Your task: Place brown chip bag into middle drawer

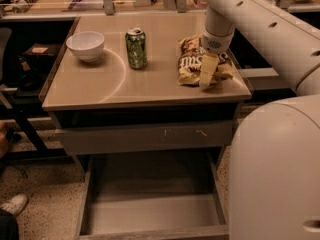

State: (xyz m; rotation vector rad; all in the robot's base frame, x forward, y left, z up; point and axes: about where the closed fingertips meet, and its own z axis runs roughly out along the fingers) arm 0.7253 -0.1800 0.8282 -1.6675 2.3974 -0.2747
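On the right half of the table (100,91), a smooth, flat, tan surface, lies the brown chip bag (191,63): crinkled brown-and-cream foil with large white lettering, flat on its back near the right edge. The tool (208,77), a pale cream part below a white cylindrical wrist, is down on the right portion of the bag and covers it there. Whether the tool is clenched or released cannot be told from here. The white arm (260,29), tubular with small dark holes, enters from the upper right.

A green can (136,48) stands upright left of the bag, apart from it. A white bowl (85,45), round and glossy, sits further left near the table's far corner.

Below the table, a grey drawer front (145,136) carries pale scratch marks. Under it the middle drawer (150,211) is pulled out: grey metal, plain flat floor, low side walls. Its right wall is partly hidden by the robot's rounded white body (275,174), and its front lip is cut off by the lower edge of view.
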